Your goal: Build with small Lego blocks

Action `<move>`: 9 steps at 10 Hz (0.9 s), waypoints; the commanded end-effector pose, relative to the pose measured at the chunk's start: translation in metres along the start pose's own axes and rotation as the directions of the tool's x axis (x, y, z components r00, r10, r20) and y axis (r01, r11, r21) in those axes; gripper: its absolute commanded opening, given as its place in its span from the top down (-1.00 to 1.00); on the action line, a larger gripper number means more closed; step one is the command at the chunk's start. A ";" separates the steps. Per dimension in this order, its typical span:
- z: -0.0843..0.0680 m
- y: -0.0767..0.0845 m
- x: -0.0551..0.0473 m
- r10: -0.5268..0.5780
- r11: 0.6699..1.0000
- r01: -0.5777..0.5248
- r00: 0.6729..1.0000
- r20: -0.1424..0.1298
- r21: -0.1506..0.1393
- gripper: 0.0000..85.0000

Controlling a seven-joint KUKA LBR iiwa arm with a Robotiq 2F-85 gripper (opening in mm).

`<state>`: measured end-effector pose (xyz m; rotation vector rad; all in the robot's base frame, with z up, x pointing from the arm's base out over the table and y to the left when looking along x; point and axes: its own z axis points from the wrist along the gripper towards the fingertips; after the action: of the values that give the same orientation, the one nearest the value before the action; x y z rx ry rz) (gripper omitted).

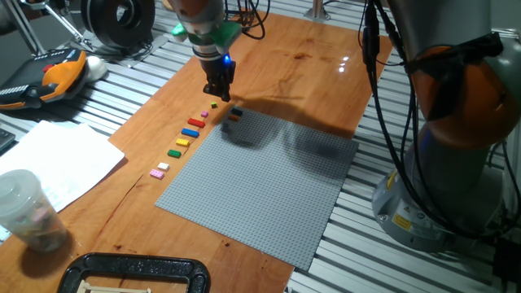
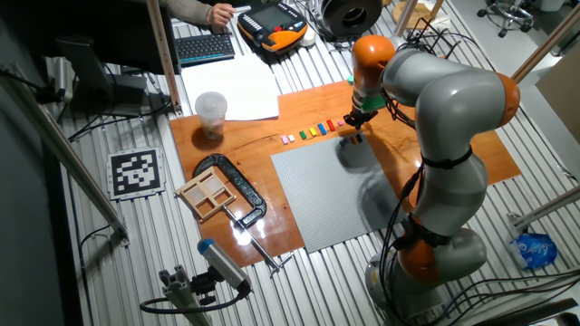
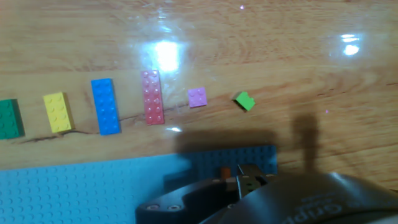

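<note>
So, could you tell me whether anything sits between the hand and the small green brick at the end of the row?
Nothing visible does. The hand hangs above the corner of the grey baseplate near the green brick, with the pink brick beyond it in the row.

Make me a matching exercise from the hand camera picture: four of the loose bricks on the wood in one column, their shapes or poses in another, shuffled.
Bricks:
1. blue brick
2. yellow brick
3. pink brick
4. light green brick

Descriptions:
A. small, turned askew to the row
B. long and narrow
C. small square, lined up with the row
D. short rectangle

Pairs: 1-B, 2-D, 3-C, 4-A
</note>
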<state>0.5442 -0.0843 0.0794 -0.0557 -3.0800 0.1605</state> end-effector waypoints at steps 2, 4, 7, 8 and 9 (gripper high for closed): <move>-0.004 -0.003 -0.002 -0.005 1.000 0.005 1.000 0.003 -0.003 1.00; -0.011 -0.009 -0.012 -0.015 1.000 0.015 1.000 0.001 -0.006 1.00; -0.013 -0.014 -0.015 -0.009 1.000 0.009 1.000 0.004 -0.008 1.00; -0.016 -0.015 -0.016 -0.008 1.000 0.008 1.000 0.004 -0.003 1.00; -0.016 -0.016 -0.017 -0.010 1.000 0.010 1.000 0.000 0.000 1.00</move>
<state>0.5614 -0.0992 0.0964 -0.0395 -3.0788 0.1593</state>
